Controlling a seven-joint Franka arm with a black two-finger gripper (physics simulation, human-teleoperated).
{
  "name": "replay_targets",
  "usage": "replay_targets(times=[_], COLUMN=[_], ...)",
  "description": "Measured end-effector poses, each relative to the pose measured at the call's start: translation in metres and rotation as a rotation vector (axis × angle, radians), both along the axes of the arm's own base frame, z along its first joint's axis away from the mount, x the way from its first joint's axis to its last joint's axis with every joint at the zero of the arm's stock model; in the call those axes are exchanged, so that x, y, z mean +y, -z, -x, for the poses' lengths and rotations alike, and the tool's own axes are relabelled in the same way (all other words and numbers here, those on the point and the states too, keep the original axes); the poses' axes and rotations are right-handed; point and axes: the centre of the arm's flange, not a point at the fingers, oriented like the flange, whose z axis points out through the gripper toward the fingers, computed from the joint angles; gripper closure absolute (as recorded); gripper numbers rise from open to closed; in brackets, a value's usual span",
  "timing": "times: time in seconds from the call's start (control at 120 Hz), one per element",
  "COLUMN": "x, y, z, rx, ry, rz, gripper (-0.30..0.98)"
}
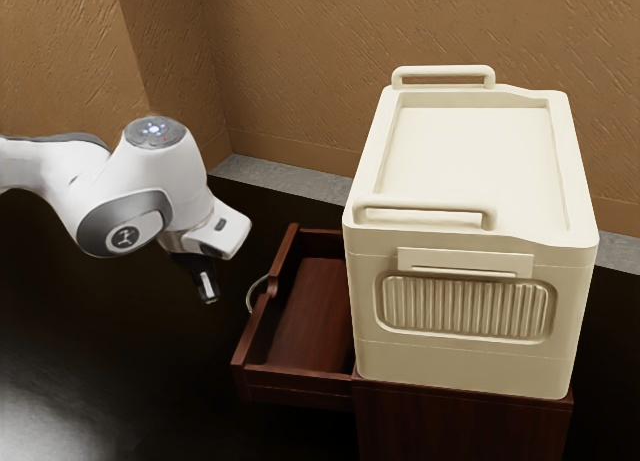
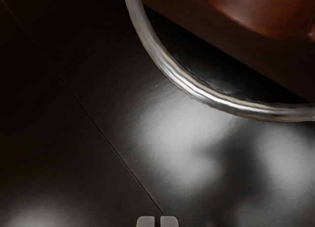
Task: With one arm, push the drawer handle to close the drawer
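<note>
1. Gripper (image 1: 208, 297) pointing down and slightly tilted, near the drawer handle (image 2: 197, 92) but apart from it. Its two fingers (image 2: 169, 221) are drawn together, a thin slit between them, pinching nothing.
2. One white arm (image 1: 120, 196) comes in from the exterior view's left, bends at its big rounded joint and slopes down to the hand.
3. One curved metal handle, on the front of one reddish-brown drawer (image 1: 300, 381). The drawer is open, sticking out of the cabinet toward the exterior view's left.
4. One wooden cabinet (image 1: 460, 421), with one cream box (image 1: 470, 161) on top.
5. Two rails (image 1: 425, 206) on the box's upper side, and one ribbed panel (image 1: 465, 309) on its side.
6. One dark, shiny floor (image 1: 120, 331); textured brown walls (image 1: 300, 61) behind.
</note>
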Motion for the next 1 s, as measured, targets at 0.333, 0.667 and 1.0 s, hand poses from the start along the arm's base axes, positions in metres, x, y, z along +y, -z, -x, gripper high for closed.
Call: replay_targets(times=[0.333,0.667,1.0], x=[-0.034,-0.043,-0.033], y=[0.002,0.001,0.006], z=[-0.001,-0.001,-0.013], rx=[-0.030,-0.042,-0.072], ry=[0.219,0.373,0.559], rz=[-0.010,-0.068,-0.117], gripper=[0.79,0.79,0.79])
